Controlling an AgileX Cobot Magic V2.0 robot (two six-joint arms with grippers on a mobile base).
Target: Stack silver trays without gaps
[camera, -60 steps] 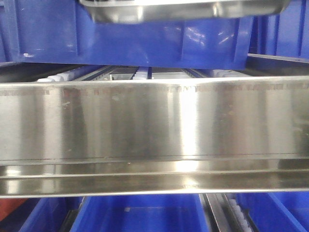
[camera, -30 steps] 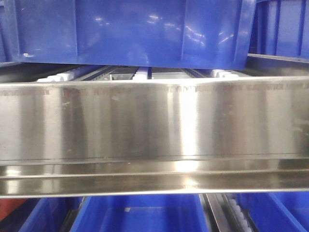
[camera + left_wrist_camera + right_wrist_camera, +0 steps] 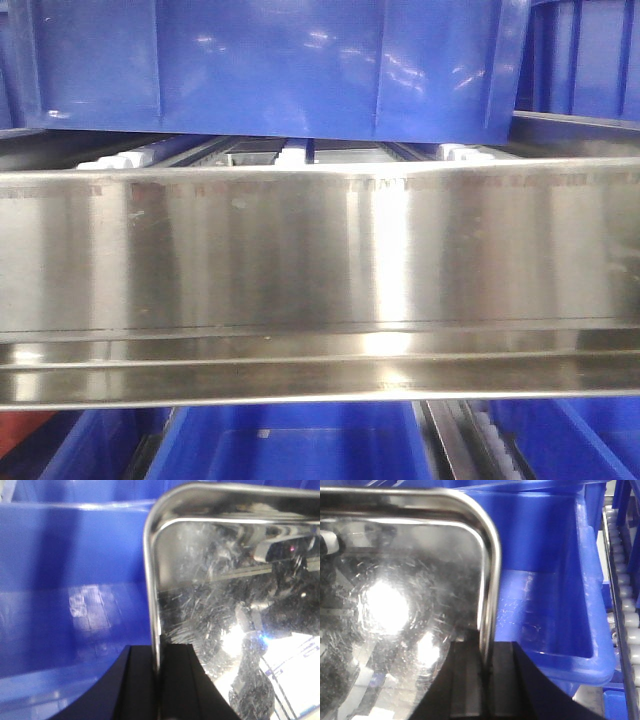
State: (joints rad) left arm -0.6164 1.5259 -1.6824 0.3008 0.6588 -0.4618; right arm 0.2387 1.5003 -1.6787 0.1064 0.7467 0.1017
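Our left gripper (image 3: 159,652) and right gripper (image 3: 486,647) each pinch the rim of the silver tray (image 3: 225,605) on opposite sides, above the blue bin (image 3: 545,580); we should hold it level, lowering both sides evenly.

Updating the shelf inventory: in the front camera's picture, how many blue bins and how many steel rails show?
Blue bins: 5 (2 above the rail, 3 below)
Steel rail: 1
Total: 6
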